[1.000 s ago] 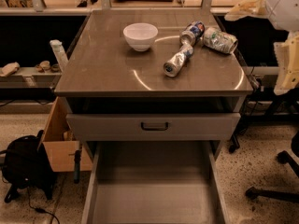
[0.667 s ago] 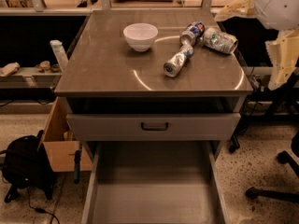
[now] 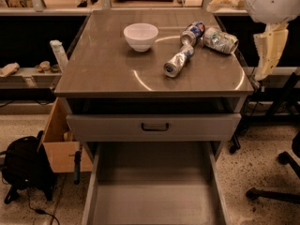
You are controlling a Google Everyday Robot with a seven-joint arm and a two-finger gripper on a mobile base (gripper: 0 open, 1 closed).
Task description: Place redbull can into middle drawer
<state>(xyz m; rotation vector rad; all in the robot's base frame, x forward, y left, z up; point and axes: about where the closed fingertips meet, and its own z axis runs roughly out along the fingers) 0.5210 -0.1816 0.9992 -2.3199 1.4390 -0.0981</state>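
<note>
The redbull can (image 3: 178, 60), slim and silvery, lies on its side on the grey cabinet top (image 3: 112, 74), right of centre. The middle drawer (image 3: 154, 191) stands pulled out below, its flat grey floor bare. My gripper (image 3: 268, 53) hangs pale and cream below the white arm housing (image 3: 272, 1) at the far right, beyond the top's right edge. It is well apart from the can and holds nothing that I can see.
A white bowl (image 3: 140, 35) stands at the back centre. A blue-red-white can (image 3: 193, 32) and a fatter greenish-silver can (image 3: 220, 39) lie behind the redbull can. A shut drawer front with a black handle (image 3: 154, 126) sits above the open drawer. A cardboard box (image 3: 58, 139), a black backpack (image 3: 23, 168) and a chair base (image 3: 276, 191) stand on the floor.
My arm and gripper have moved left, closer to the cabinet's right edge. The cans, bowl and drawer have not moved.
</note>
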